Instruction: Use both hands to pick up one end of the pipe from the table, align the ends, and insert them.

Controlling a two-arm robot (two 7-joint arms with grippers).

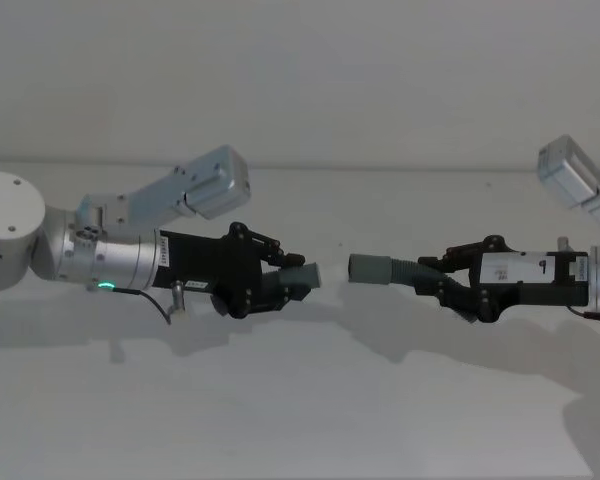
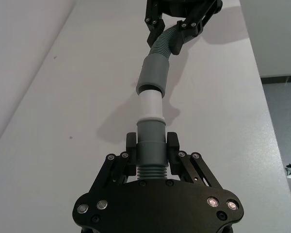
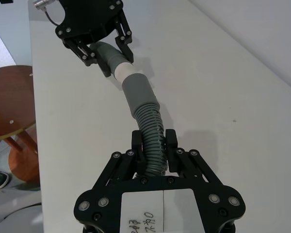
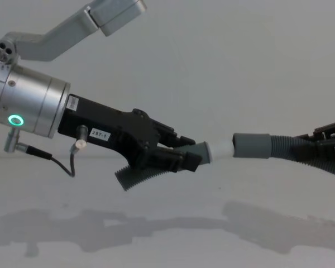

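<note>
1. Two grippers above counter: left gripper fingers clamped on shorter hose; right gripper fingers clamped on longer hose.
2. Head view shows a gap btwn cuffs; chest view shows whitish tip at the collar mouth.

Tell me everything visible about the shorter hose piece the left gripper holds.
The shorter piece is dark-grey ribbed hose, plastic by its look, with a smooth narrow cuff ending in a whitish tip. The left gripper is shut on it at the cuff, holding it above the table; its ribbed tail hangs below the jaws in the chest view. The tip points at the longer piece's collar; whether it has entered is unclear.
</note>
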